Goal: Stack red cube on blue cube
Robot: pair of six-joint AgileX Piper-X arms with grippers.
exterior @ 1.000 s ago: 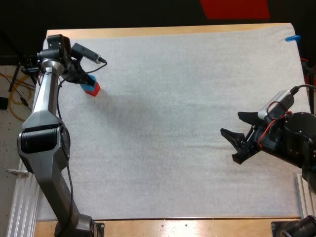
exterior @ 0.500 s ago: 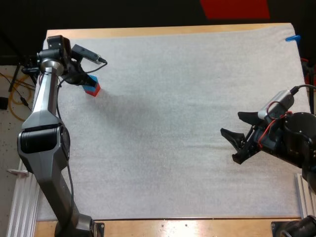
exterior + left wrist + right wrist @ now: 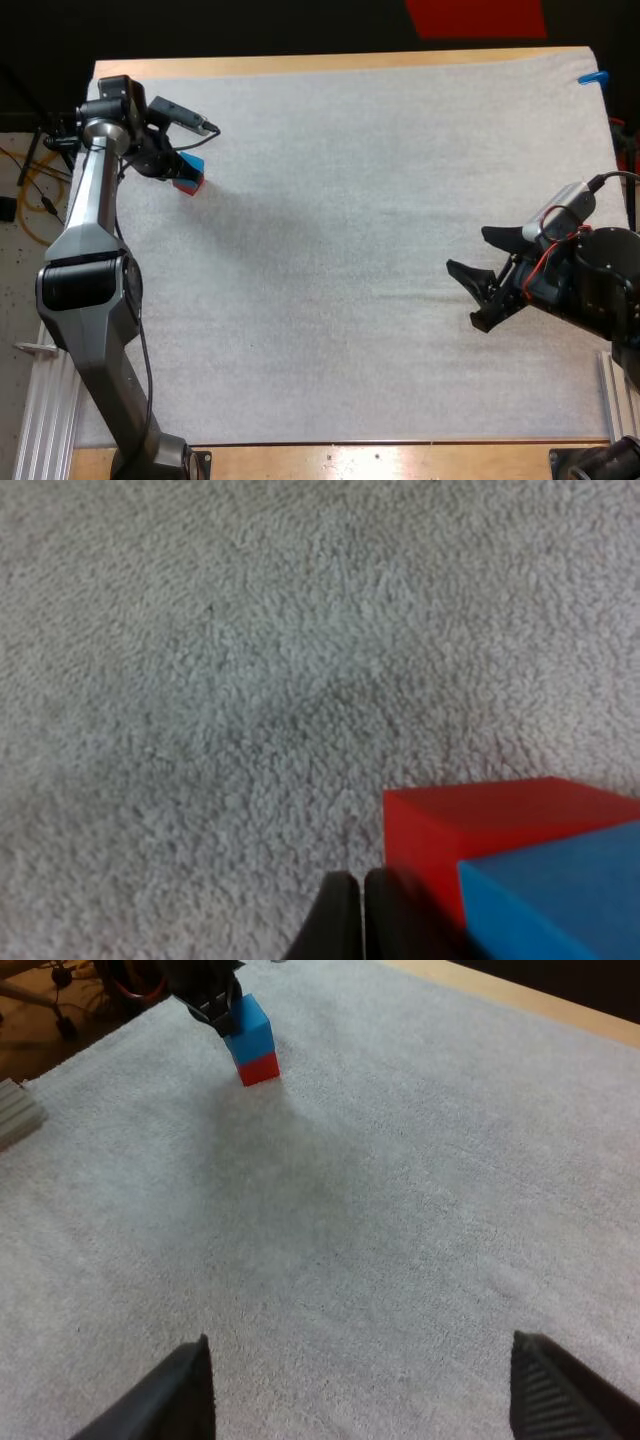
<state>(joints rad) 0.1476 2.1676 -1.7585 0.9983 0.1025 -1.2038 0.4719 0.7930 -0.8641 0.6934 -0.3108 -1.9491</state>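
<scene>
Stack present at the far left of the white mat (image 3: 350,250): blue cube (image 3: 250,1022) sitting on top of red cube (image 3: 259,1068), faces roughly flush. Opposite order to the task line, so logged as seen, not as asked.

Left gripper (image 3: 349,890) clenched on nothing, fingertips pressed together, low at the mat and just beside the red cube (image 3: 450,825), under the near edge of the blue cube (image 3: 560,890). Possibly touching the red face; too tight an angle to tell. From the high view, left gripper (image 3: 172,164) tucked against the left side of the pile, blue cube (image 3: 192,163) over red cube (image 3: 188,185).

Right gripper (image 3: 357,1345) released, fingers spread wide, hovering over bare mat well apart from the cubes. Same in the high view: right gripper (image 3: 466,248) parked near the right edge, idle.

Step in hand, by judgement: left arm closing in on the pile with nothing held. Counted as stacked, but with colours swapped against the instruction.

Next move calls for sweeping the shut fingers to the right into the pile, pushing it over. Aim: nudging the red base and tipping the blue one off. For the literal task, a reopen, blue lifted off, red set on it.
</scene>
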